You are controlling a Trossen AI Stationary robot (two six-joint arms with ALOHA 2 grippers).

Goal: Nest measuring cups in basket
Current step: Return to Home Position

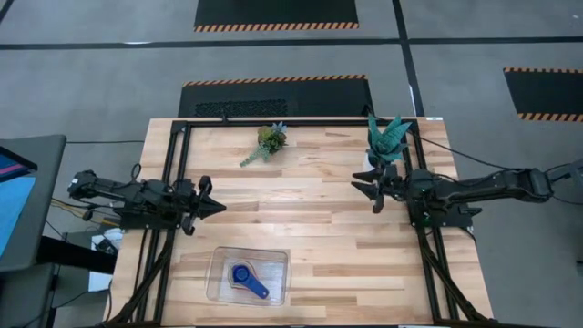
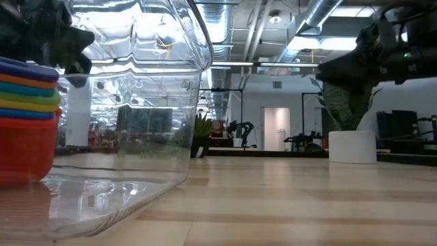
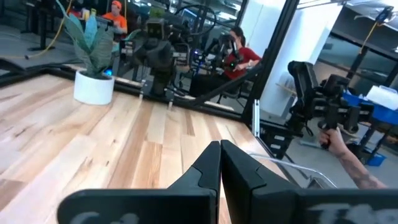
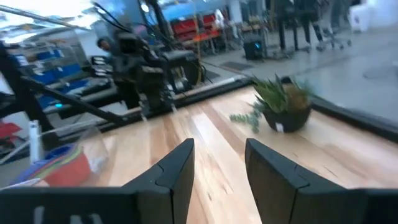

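Left arm: reaches in from the table's left edge. The left gripper hangs over bare wood, fingers pressed together with nothing between them (its wrist view confirms this).

Centre-left, near edge: the basket sits on the table, apart from both arms. The measuring cups are inside it as one nested stack, dark blue on top with the handle angled toward a corner. The low view shows the colour bands of the stack, red at the bottom, seen through the clear wall. The high view shows no cup outside the basket.

Centre, far side: small leafy plant, untouched.

Right arm: the right gripper has its fingers spread and empty, and sits just beside the teal plant in the white pot.

Judgement: nesting looks complete, and the step in hand is the pull-back to rest. What is needed next is for both arms to withdraw toward their own sides. The left should keep away from the basket, and the right should clear the teal leaves without brushing them.
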